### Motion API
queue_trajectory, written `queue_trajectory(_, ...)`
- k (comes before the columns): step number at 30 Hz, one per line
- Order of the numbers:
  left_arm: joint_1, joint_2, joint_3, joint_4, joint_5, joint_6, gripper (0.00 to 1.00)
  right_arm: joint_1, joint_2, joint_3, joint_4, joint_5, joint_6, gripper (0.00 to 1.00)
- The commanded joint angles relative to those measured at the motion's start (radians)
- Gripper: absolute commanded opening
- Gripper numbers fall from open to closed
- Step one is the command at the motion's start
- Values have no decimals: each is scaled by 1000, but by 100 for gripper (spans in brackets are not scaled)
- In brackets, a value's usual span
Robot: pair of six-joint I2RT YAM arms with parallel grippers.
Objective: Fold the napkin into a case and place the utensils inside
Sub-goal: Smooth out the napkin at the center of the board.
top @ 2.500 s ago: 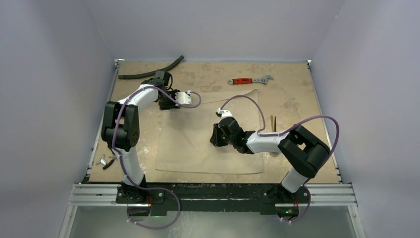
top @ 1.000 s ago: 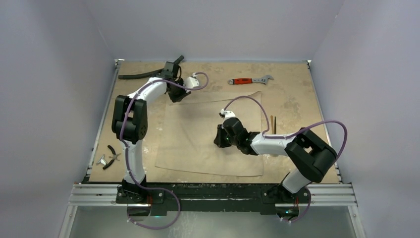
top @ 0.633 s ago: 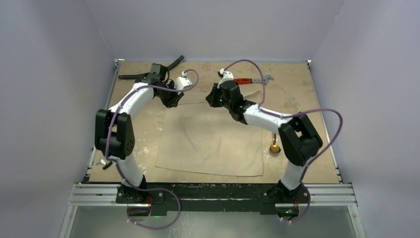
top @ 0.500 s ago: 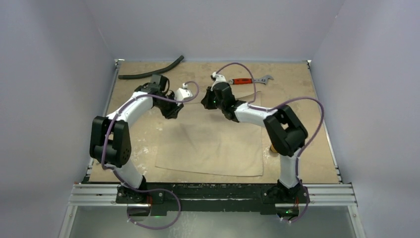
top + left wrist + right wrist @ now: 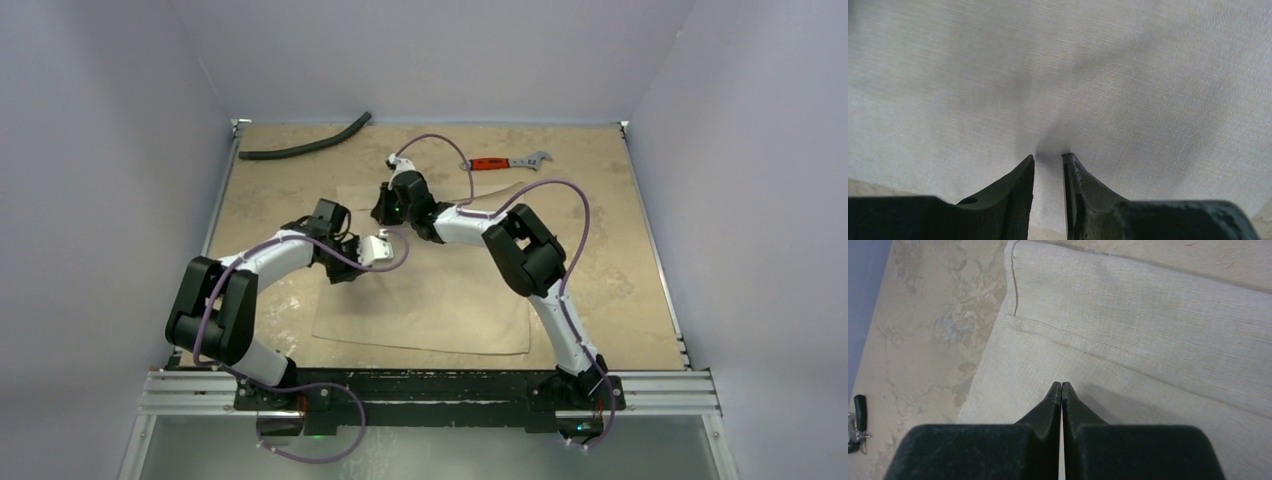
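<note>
The beige napkin (image 5: 440,295) lies spread on the table. My left gripper (image 5: 345,270) is low over its left part. In the left wrist view its jaws (image 5: 1048,157) stand a narrow gap apart with their tips pressed into the cloth (image 5: 1128,80), which puckers and creases out from them. My right gripper (image 5: 384,207) is over the napkin's far-left part. In the right wrist view it (image 5: 1061,385) is shut and empty just above the cloth (image 5: 1148,315), near a hemmed corner and a fold line. No gold utensils show in any view.
A red-handled wrench (image 5: 505,162) lies at the far edge and a black hose (image 5: 305,148) at the far left. Small black-handled pliers (image 5: 857,425) lie on the table left of the napkin. My right arm (image 5: 540,280) stretches across the napkin's right side.
My left gripper moved from the napkin's far-left corner toward the near side, over its left part. My right gripper swung from the napkin's middle to the far edge, then left to the far-left part.
</note>
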Motion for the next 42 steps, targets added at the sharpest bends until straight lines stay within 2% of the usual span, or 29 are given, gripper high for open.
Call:
queue_trajectory(1, -41, -27, -63, 87, -91, 88, 26, 3, 41, 67, 6, -24, 23, 0)
queue_trajectory(13, -96, -29, -126, 89, -172, 155, 26, 11, 166, 202, -18, -74, 44, 0)
queue_trajectory(26, -122, -75, -214, -29, -214, 329, 20, -45, 311, 454, -8, -22, 48, 0)
queue_trajectory(35, -121, -105, -234, -89, -238, 392, 17, -81, 409, 631, -42, 28, 63, 0)
queue_trajectory(40, -122, -112, -236, -130, -235, 420, 16, -104, 425, 676, -11, 86, 67, 5)
queue_trajectory(42, -121, -114, -239, -142, -237, 428, 15, -113, 420, 699, 26, 99, 61, 10)
